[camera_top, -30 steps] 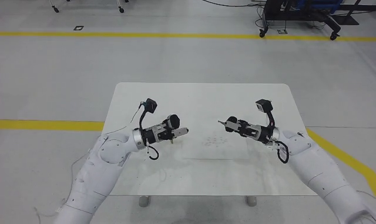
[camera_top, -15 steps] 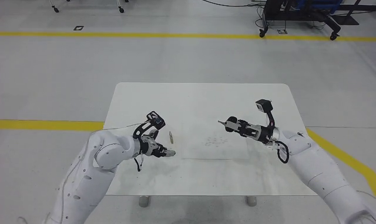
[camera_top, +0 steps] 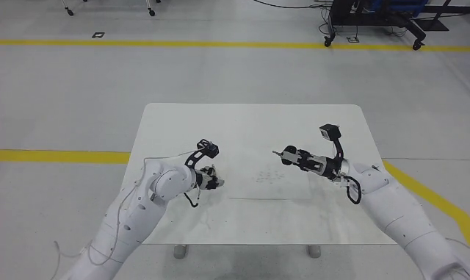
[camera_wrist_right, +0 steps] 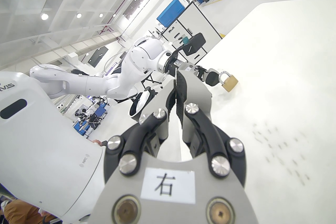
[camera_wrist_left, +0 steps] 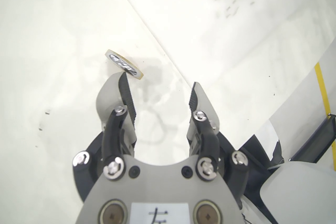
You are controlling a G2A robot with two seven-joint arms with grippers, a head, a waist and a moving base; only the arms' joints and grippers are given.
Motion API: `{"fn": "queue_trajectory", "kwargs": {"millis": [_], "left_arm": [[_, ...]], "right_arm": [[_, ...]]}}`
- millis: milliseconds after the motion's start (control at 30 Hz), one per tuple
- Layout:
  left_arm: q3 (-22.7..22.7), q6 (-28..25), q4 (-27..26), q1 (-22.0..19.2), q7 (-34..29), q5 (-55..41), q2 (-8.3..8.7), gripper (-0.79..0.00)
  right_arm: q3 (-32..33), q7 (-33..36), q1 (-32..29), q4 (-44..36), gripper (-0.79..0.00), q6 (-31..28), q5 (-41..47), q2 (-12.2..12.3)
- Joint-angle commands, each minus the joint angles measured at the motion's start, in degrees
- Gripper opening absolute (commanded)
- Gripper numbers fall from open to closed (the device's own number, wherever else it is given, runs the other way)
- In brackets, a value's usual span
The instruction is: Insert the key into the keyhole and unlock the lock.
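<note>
A small brass padlock [camera_wrist_left: 123,67] stands on the white table [camera_top: 294,126], seen edge-on in the left wrist view. My left gripper [camera_wrist_left: 157,80] is open just above the table, and one fingertip [camera_wrist_left: 121,78] is touching or nearly touching the padlock, which sits outside the gap. In the right wrist view the padlock [camera_wrist_right: 229,82] stands upright, shackle up, right beside the left gripper [camera_wrist_right: 208,75]. My right gripper [camera_top: 283,156] hangs over the table's right half, shut, with the thin key tip [camera_top: 276,153] sticking out toward the left arm.
A patch of small dark marks [camera_top: 269,177] lies on the table between the two arms. A thin seam line [camera_wrist_left: 147,28] crosses the tabletop past the padlock. Yellow floor tape [camera_top: 59,156] runs beside the table.
The left arm moved back from the padlock, which stands on the table. It then folded its wrist and brought the open gripper back down beside the lock. The right arm has kept still.
</note>
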Motion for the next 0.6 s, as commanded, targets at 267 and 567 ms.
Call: {"fn": "queue_trajectory", "kwargs": {"millis": [267, 567], "left_arm": [[1.83, 3.92, 3.33, -3.39, -0.32, 1.90, -0.83, -0.409], [2.90, 4.93, 3.59, -4.42, -0.93, 1.09, -1.38, -0.117]], "right_arm": [[0.00, 0.00, 0.00, 0.00, -0.785, 0.00, 0.00, 0.00], [0.00, 0.00, 0.00, 0.00, -0.785, 0.00, 0.00, 0.00]]}}
